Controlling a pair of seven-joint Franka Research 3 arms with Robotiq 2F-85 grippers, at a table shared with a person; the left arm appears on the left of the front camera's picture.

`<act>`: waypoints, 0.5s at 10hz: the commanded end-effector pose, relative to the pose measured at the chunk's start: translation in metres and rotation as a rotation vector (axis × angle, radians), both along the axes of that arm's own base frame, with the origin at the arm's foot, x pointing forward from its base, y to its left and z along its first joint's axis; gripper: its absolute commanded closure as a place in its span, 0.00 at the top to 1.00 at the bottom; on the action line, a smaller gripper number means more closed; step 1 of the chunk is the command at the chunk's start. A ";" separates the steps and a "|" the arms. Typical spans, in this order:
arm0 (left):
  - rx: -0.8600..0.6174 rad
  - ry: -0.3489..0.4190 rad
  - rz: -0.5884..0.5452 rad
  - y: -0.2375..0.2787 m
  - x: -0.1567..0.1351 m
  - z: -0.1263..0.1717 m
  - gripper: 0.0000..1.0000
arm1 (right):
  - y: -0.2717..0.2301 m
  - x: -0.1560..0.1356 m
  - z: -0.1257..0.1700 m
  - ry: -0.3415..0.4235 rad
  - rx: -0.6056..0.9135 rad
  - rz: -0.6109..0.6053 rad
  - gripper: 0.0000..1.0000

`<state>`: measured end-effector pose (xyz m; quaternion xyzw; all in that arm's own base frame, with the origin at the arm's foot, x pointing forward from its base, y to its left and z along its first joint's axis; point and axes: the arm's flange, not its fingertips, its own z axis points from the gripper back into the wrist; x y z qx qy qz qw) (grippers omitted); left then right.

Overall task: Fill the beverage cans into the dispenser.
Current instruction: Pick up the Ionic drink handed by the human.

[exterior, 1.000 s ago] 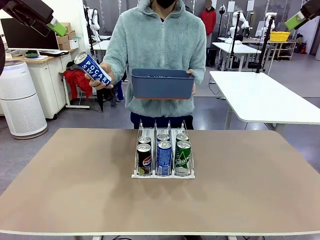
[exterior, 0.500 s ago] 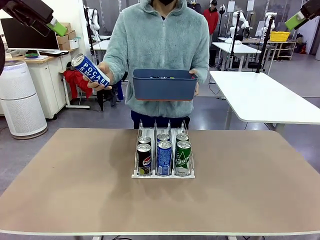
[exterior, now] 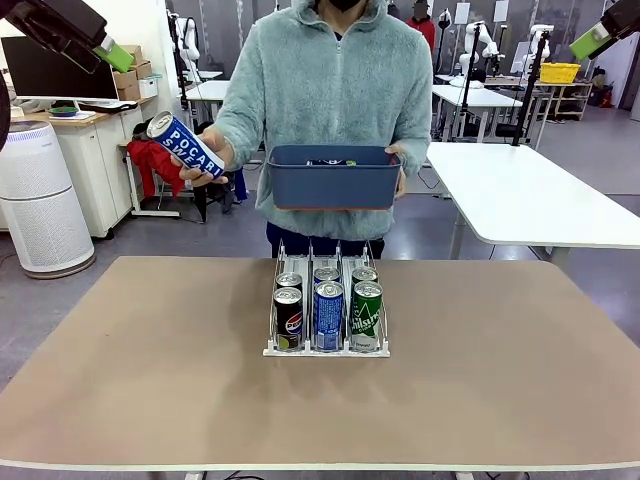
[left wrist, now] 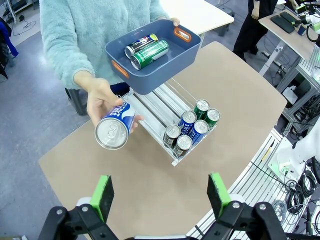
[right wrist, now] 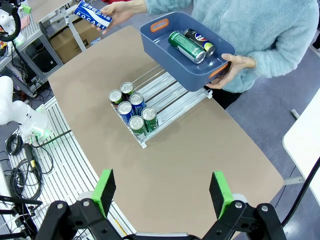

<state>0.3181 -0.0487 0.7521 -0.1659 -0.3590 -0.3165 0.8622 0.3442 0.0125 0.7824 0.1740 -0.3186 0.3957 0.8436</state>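
Nearest the cameras, the left gripper (left wrist: 160, 193) hung high above the table (exterior: 150, 390) with its green-padded jaws spread wide and nothing between them. The right gripper (right wrist: 162, 193) was the same, jaws wide apart and empty, well above the table's near edge.

The dispenser (exterior: 326, 352) stood at the middle of the table's width. Its white front end was about halfway across, and its wire dividers ran back to the far edge. Six cans stood upright in it, two to a lane, all crowded at the front end. The front row held a dark Pepsi can (exterior: 288, 318), a blue can (exterior: 328, 315) and a green can (exterior: 367, 315). A second row of three (exterior: 326, 275) stood touching behind them. The back stretch of every lane was bare.

Beyond the far edge stood a person in a pale fleece. One hand (exterior: 207, 160) held a Pocari Sweat can (exterior: 183, 141) tilted in the air, off to the side of the dispenser and well above the table. The other hand (exterior: 400, 172) gripped one end of a dark blue bin (exterior: 335, 182) held at chest height over the dispenser's back end. Inside the bin lay a green tin (left wrist: 150, 52) and a dark tin (left wrist: 141, 43), side by side on their sides.
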 end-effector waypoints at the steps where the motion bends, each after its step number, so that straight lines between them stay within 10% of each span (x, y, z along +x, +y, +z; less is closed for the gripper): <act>1: 0.000 0.000 0.000 0.000 0.000 0.000 1.00 | 0.000 0.000 -0.001 0.001 0.000 0.001 1.00; 5: 0.048 0.045 0.083 0.008 0.024 -0.017 1.00 | 0.000 0.000 -0.001 0.001 0.000 0.001 1.00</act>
